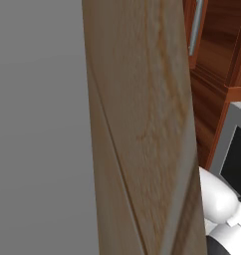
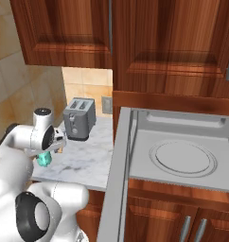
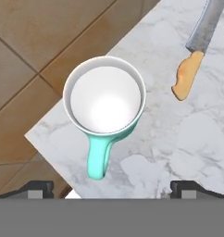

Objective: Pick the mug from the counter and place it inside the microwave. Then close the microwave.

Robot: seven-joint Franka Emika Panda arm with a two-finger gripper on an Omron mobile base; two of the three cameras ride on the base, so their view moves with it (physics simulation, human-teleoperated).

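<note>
The mug (image 3: 104, 99) is teal with a white inside. It stands upright near the corner of the marble counter (image 3: 178, 139), its handle pointing toward the bottom of the hand view. My gripper (image 3: 112, 190) hangs right above it, open, its two dark fingertips (image 3: 37, 189) spread wide with nothing between them. In the right base view the mug (image 2: 43, 159) peeks out below my gripper (image 2: 50, 147) at the counter's left end. The microwave (image 2: 182, 127) stands open to the right, its white turntable plate (image 2: 182, 158) bare and its door (image 2: 117, 179) swung out toward me.
A knife (image 3: 197, 46) with an orange handle lies on the counter beyond the mug. A grey toaster (image 2: 79, 118) stands at the back of the counter. Wooden cabinets (image 2: 135, 42) hang above. A pale wooden panel (image 1: 142, 129) blocks most of the left base view.
</note>
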